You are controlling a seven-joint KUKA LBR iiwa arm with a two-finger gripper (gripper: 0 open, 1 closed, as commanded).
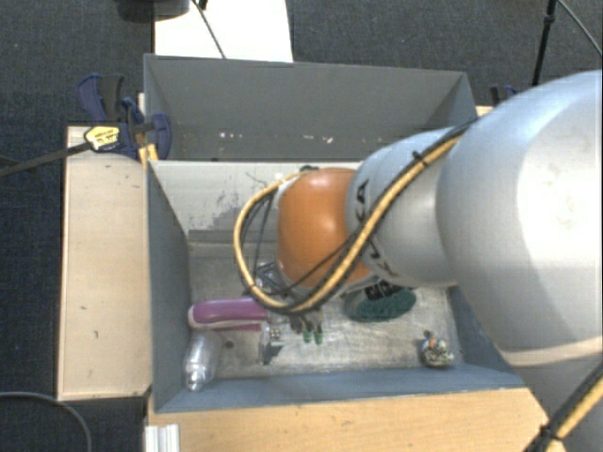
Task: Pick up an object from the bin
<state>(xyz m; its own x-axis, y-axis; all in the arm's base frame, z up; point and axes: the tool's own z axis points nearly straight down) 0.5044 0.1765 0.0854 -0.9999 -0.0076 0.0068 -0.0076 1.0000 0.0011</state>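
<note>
Bin: grey metal bin point(170, 252) with sloping walls and a scuffed floor; a few loose things lie apart on it.
Front left corner: a clear, shiny bottle-like piece point(198, 363) lies close to the front wall.
Front right corner: a small round trinket point(435, 350), dark with pale spots, sits near the front wall, well apart from everything else.
End effector: end effector point(272, 345) is low over the floor, left of centre and towards the front. How far it is open cannot be told, and nothing can be seen in its grip.
Nearest thing: a pink-purple handle-shaped object point(224, 314) lies flat and crosswise on the left half of the floor. Its right end is just beside the end effector; whether they touch cannot be told.
Right of centre: a dark green flat thing point(384, 305) lies on the floor, partly hidden under the arm.
Wrist: an orange cover point(316, 224) sits above the end effector, with yellow and black cables point(247, 224) looping round its left side.
Arm: the thick silver arm point(509, 215) comes in from the right over the bin's right half.
</note>
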